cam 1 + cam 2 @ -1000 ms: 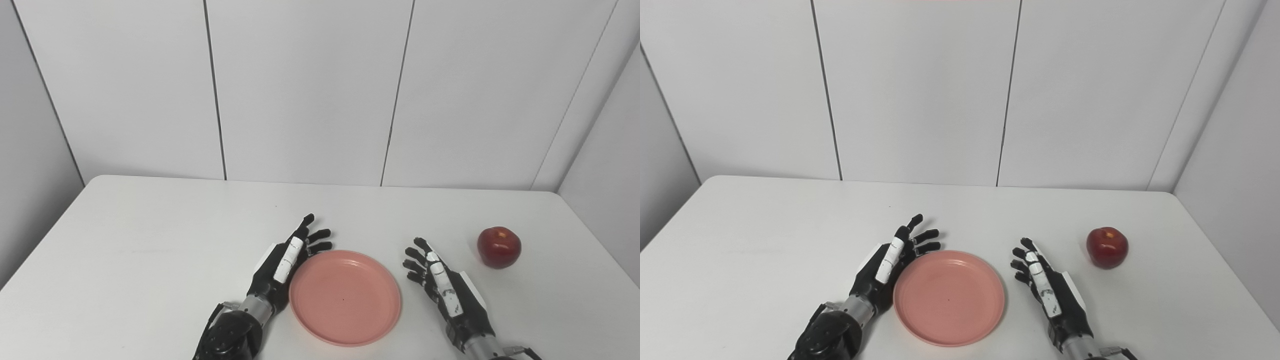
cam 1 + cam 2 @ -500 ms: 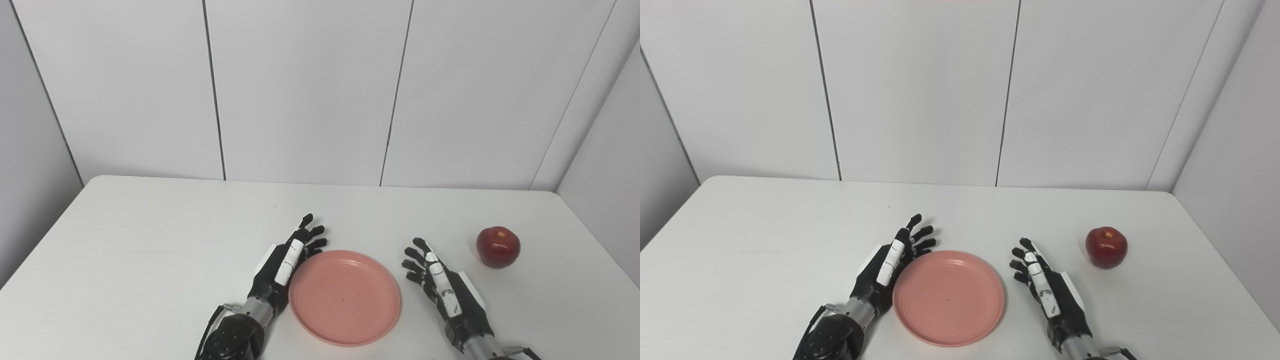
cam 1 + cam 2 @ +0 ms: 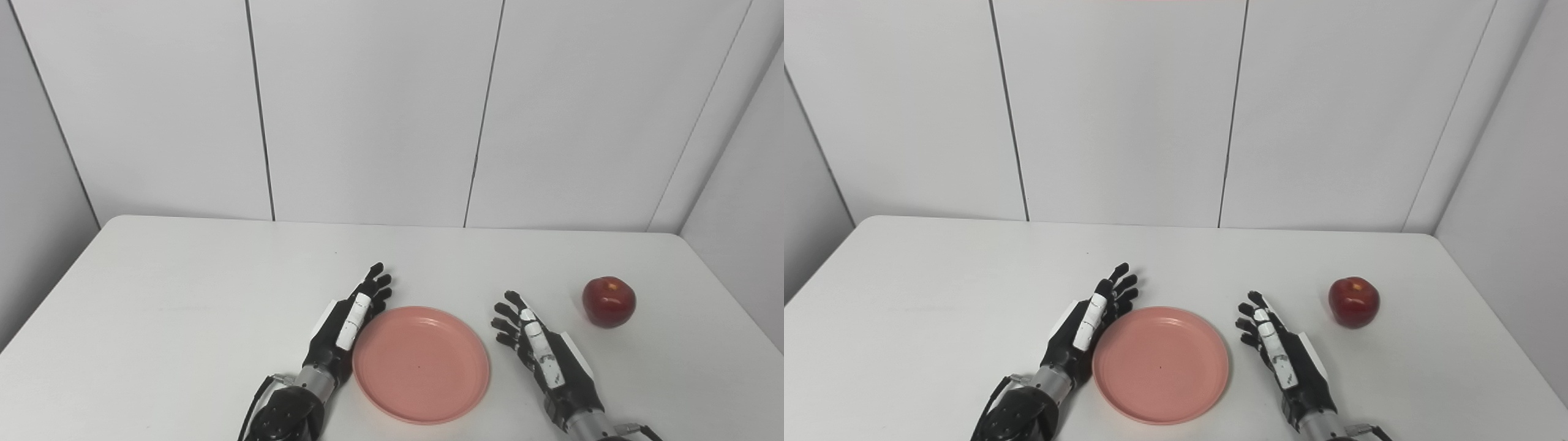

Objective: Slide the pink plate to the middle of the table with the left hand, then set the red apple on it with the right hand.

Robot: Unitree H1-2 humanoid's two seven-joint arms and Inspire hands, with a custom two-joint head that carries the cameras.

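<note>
The pink plate (image 3: 421, 364) lies near the table's (image 3: 184, 294) front edge, midway across. The left hand (image 3: 346, 324) touches its left rim, fingers released; the right hand (image 3: 542, 352) waits spread. The red apple (image 3: 609, 301), near the right edge, looks firm, smooth and rollable: wrap fingers around its sides.

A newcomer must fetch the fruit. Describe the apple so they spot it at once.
Start at the white table and go to its right side, beyond the right robot hand. There sits the round, glossy red apple, alone, the only ball-shaped thing; the flat pink plastic plate lies between the hands.
</note>
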